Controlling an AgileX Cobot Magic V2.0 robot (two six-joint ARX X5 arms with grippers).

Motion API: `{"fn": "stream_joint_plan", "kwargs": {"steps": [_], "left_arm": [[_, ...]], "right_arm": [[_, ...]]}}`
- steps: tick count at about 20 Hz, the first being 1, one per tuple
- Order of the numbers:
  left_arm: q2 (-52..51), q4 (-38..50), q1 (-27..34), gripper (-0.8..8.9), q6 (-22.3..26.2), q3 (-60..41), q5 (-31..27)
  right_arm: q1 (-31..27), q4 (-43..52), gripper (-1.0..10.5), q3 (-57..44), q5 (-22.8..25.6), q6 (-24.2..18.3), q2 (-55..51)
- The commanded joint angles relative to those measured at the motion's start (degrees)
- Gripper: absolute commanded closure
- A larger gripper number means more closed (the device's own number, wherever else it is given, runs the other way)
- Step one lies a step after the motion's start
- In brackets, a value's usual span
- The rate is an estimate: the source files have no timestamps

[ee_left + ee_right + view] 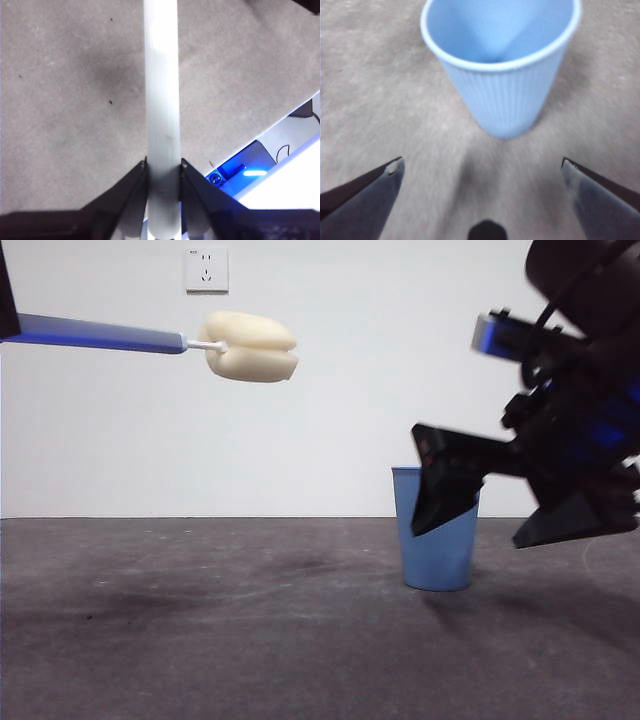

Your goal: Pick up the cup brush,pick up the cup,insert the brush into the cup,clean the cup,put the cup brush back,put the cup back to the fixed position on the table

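Observation:
The blue ribbed cup [436, 540] stands upright on the dark grey table [200, 630], right of the middle. My right gripper [445, 485] reaches in from the right at rim height, open, its jaws wide just short of the cup [502, 65] and not touching it. My left gripper [162, 167] is shut on the cup brush's grey handle [161, 100]. It holds the brush level, high at the left, with the handle [100, 335] pointing right and the cream sponge head [250, 345] in the air.
A white wall with a socket [206, 269] stands behind the table. A white surface with a blue light [252, 173] shows past the table's edge in the left wrist view.

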Motion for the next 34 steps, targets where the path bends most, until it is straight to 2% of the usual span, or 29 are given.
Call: {"fn": "stream_joint_plan", "kwargs": {"steps": [1,6,11,16,22,27,29,31,34], "left_arm": [[-0.09,-0.39,-0.11,8.22,0.63,-0.31,0.07],[-0.09,-1.40,-0.11,8.22,0.26,-0.31,2.78],[-0.09,-1.22,-0.13,8.22,-0.87,-0.31,2.82],[-0.09,-1.14,-0.13,8.22,-0.90,-0.31,2.78],[-0.09,-1.14,-0.13,8.22,-0.90,-0.31,2.75],[-0.09,-1.14,-0.11,8.22,-0.79,-0.31,2.62],[-0.09,-1.14,-0.11,8.22,0.74,-0.31,2.58],[-0.09,-1.18,-0.11,8.22,2.36,-0.31,2.51],[-0.07,-1.25,-0.11,8.22,5.73,-0.31,2.60]], "right_arm": [[0.02,6.16,3.5,-0.44,0.48,-1.16,4.20],[-1.44,17.57,3.5,-0.44,1.86,-1.44,11.39],[-3.06,27.71,3.5,-0.42,1.51,-1.81,15.19],[-3.76,33.66,3.6,-0.39,1.55,-1.77,18.25],[-4.04,36.15,7.1,-0.39,1.42,-1.79,19.91],[-3.98,37.42,9.5,-0.39,0.81,-1.77,19.91],[-3.98,36.20,9.6,-0.39,-2.34,-1.77,19.12],[-3.54,31.65,9.6,-0.39,-3.08,-1.86,16.02],[-1.75,19.93,9.6,-0.37,-2.75,-6.51,7.30]]}}
